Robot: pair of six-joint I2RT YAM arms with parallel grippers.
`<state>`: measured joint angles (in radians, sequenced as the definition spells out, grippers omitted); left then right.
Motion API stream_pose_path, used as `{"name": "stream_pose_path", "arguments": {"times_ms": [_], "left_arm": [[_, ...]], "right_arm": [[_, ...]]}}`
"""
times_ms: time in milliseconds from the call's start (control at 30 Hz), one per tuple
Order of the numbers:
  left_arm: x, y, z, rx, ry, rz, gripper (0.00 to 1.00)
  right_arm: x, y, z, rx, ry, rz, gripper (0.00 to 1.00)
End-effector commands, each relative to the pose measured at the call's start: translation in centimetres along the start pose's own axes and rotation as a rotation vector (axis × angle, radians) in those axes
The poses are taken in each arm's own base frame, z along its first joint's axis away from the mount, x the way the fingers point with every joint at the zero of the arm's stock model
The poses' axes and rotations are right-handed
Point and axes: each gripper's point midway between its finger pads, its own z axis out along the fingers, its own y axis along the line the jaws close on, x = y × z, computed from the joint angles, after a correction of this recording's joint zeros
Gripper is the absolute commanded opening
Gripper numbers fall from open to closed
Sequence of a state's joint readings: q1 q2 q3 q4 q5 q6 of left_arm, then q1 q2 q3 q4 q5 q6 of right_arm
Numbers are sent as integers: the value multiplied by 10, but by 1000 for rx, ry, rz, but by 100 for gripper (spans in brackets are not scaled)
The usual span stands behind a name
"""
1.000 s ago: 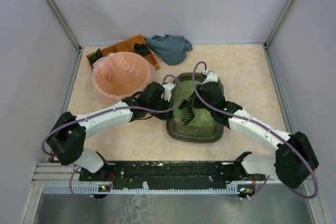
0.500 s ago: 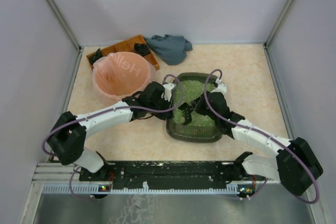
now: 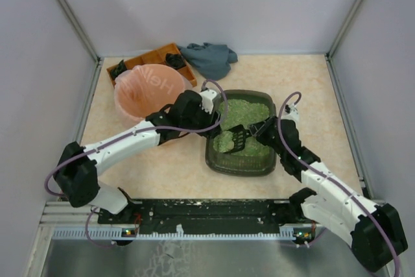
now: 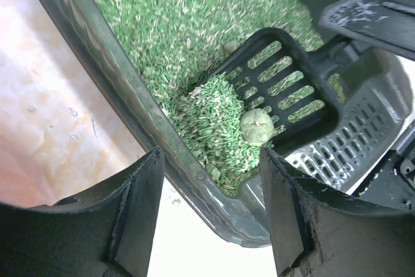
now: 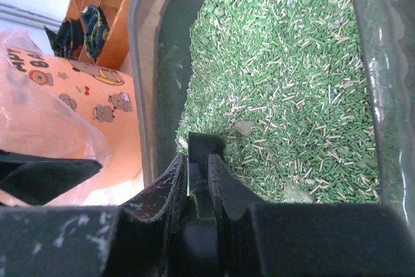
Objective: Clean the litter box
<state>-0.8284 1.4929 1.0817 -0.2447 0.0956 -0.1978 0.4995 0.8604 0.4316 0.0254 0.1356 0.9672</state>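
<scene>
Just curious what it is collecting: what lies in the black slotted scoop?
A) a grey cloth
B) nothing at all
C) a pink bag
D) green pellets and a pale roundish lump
D: the left wrist view shows the scoop, down in the litter box, carrying a heap of green pellets and a pale lump.

- Overhead view: soft, even light from above. The counter (image 3: 311,95) is bright, with only faint shadows under the arms. The focus is sharp throughout, and the wall edges splay toward the corners.
- Left wrist view: granules in the litter box (image 4: 91,56) are crisp mid-frame and softer toward the top edge. The lower centre and upper right blow out white. The left claw (image 4: 209,154) is dark and soft; the scoop (image 4: 285,89) is matt.
- Right wrist view: the granules are sharp. The right claw (image 5: 198,160), close to the lens, is blurred and shadowed. The upper left corner is washed out.
</scene>
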Motion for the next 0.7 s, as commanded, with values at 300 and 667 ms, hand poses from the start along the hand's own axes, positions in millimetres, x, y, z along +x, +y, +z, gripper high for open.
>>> {"name": "stream_pose_path", "arguments": {"times_ms": [300,667], "left_arm": [[-84,-14,-83,23,-326,75,69],[-93,2,-127,-25,-402,33,69]], "right_arm": [[-56,4,-15,-145,-129,167,0],[-65,7,-14,-293,-81,255,0]]}}
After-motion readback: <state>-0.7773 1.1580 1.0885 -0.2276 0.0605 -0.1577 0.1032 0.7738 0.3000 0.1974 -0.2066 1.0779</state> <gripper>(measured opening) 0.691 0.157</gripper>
